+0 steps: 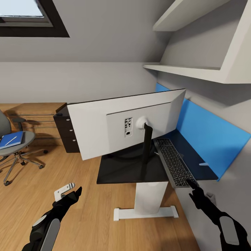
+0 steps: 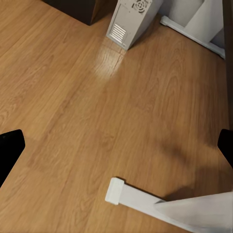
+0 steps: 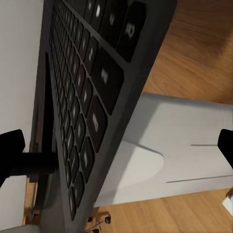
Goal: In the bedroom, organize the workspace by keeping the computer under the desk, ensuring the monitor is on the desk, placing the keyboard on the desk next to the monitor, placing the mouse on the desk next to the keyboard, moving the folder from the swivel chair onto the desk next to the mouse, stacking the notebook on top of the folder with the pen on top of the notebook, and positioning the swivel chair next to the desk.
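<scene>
the monitor (image 1: 125, 127) is seen at the middle of the head view, standing on the black tabletop (image 1: 122, 170) with its light grey back turned to the camera and its black stand (image 1: 145, 150) running down to the surface. the keyboard (image 1: 173, 162) lies on the tabletop just right of the stand, its near end reaching past the front edge. a thin white stick, possibly the pen (image 1: 204, 164), is seen on the tabletop at the right, close to the blue wall panel (image 1: 209, 132).

the swivel chair (image 1: 14, 146) is placed at the left edge of the frame, well apart from the tabletop, with the folder (image 1: 12, 140) lying on its seat and a thin pale object on top of it. dark drawers (image 1: 66, 132) are seen behind the left edge of the monitor, and a white leg (image 1: 150, 200) holds the tabletop over the wooden floor (image 1: 87, 209).

the left pincer (image 1: 77, 192) is held at the lower left of the frame over the floor; its fingers are spread wide apart and nothing is gripped. in the left wrist view the computer (image 2: 131, 19) is seen standing on the floor.

the right pincer (image 1: 191, 186) is held at the lower right of the frame, at the near end of the keyboard. in the right wrist view its fingertips (image 3: 9, 150) are seen wide apart with the keyboard (image 3: 92, 97) between them, but whether it is touched cannot be told.
</scene>
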